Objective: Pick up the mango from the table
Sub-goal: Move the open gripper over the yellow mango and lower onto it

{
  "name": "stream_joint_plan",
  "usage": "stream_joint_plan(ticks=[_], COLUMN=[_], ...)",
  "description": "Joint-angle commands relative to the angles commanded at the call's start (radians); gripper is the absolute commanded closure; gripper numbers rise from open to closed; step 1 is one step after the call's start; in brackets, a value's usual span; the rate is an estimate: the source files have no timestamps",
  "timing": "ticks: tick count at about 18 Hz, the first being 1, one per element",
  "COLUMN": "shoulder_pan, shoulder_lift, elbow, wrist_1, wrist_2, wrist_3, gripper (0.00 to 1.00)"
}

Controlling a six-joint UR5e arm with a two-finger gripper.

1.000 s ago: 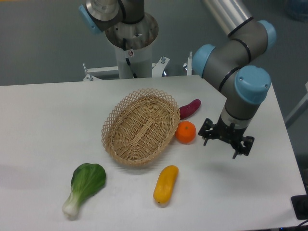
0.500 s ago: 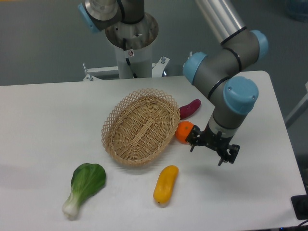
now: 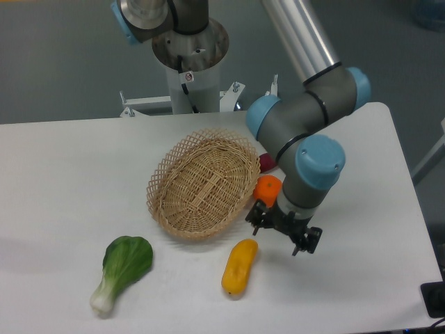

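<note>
the gripper (image 3: 283, 235) has swung left and lower across the table (image 3: 62, 181), now just beside the mango (image 3: 239, 266), hiding most of the sweet potato (image 3: 265, 163).

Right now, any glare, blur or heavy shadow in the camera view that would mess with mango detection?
In the fixed camera view: lighting is soft and even, no glare on the mango, its outline sharp against the white table. The gripper casts only a faint shadow on the table just right of the fruit, not over it. Slight softness on the gripper itself, nothing that hides it.
</note>
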Motion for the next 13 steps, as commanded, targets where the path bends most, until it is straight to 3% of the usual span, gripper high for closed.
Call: stream_joint_plan(ticks=[13], shoulder_pan=[-0.072], shoulder_lift=[-0.069], elbow=[0.045], wrist_1=[0.000], wrist_2=[0.008], wrist_3=[-0.124], gripper=[0.00])
